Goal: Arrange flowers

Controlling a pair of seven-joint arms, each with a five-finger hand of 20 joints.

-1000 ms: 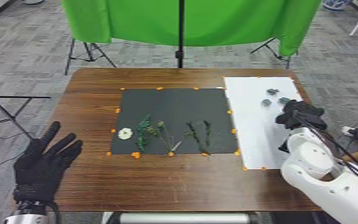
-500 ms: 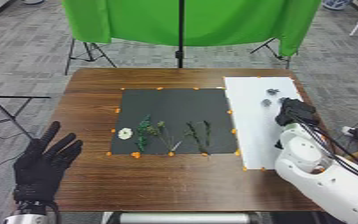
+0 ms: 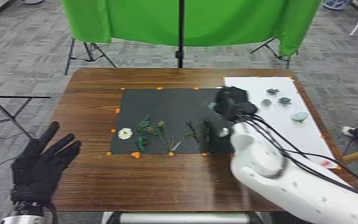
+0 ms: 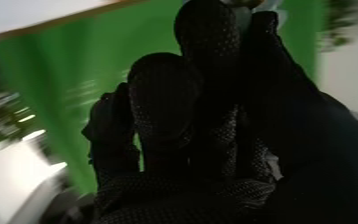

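Note:
In the head view my right hand (image 3: 234, 104) is over the right edge of the dark mat (image 3: 171, 97), with a blurred pale flower (image 3: 213, 106) at its fingertips. The right wrist view has my right hand (image 4: 202, 120) pinching a pale blue-green flower (image 4: 271, 7) between thumb and fingers. On the mat lie a white flower (image 3: 125, 133), a leafy green stem (image 3: 143, 132) and thin stems (image 3: 161, 131). Small grey-blue flowers (image 3: 285, 100) and a pale green one (image 3: 300, 116) lie on the white sheet (image 3: 251, 87). My left hand (image 3: 44, 162) is open at the table's left edge.
Orange tape bits (image 3: 135, 155) mark the mat's edges on the brown table (image 3: 175, 185). A green cloth (image 3: 140, 22) hangs on a stand (image 3: 180, 54) behind the table.
My right hand has moved left from the white sheet to the dark mat, carrying a pale flower. The pale green flower on the sheet is now uncovered. My left hand has stayed still.

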